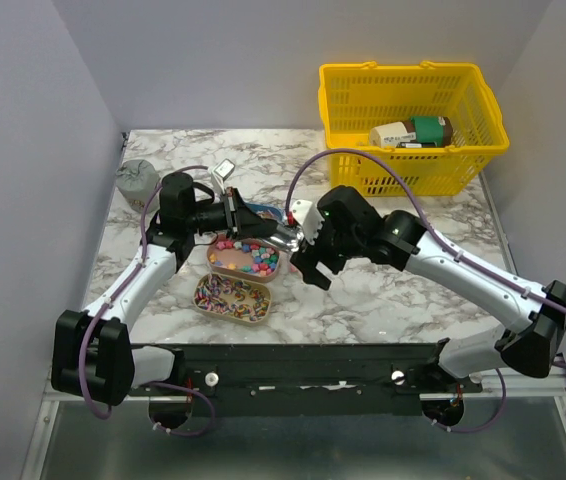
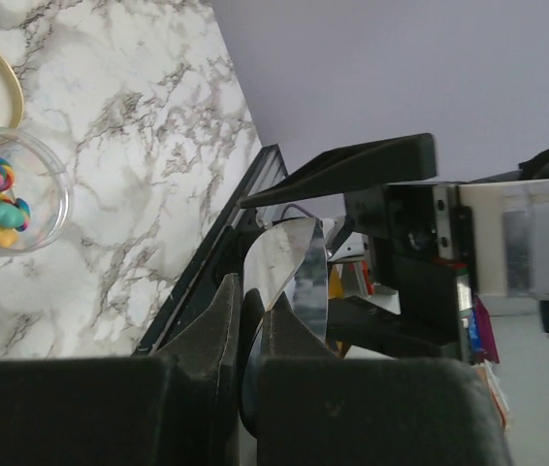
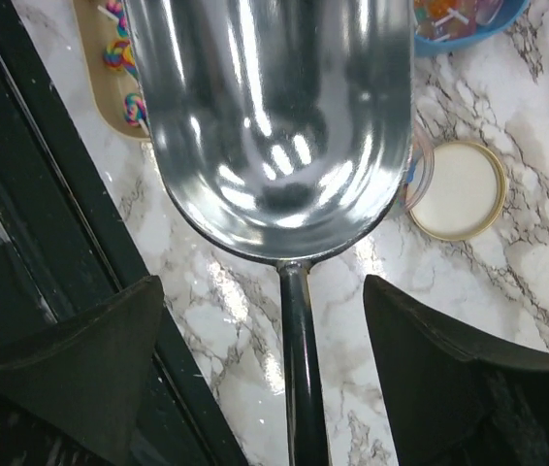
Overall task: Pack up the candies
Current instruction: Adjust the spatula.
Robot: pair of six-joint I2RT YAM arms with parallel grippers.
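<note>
Two tan trays are sitting closest to the arms, the near tray (image 1: pixel 200 298) and the far tray (image 1: pixel 213 263) touching just behind it. The candies (image 1: pixel 233 290) are lying in both. The right gripper (image 3: pixel 265 291) is hanging wide open, with its two fingers apart from the thin handle of the one silver scoop (image 3: pixel 274 126). The left gripper (image 2: pixel 255 301) is pinching tight on the scoop's edge. One clear jar (image 2: pixel 47 209) is holding a few more candies. One gold lid (image 3: pixel 459 189) is lying flat at 3 o'clock from the scoop. One yellow basket (image 1: pixel 453 170) is standing far off at 1 o'clock on the marble table (image 1: pixel 383 300).
</note>
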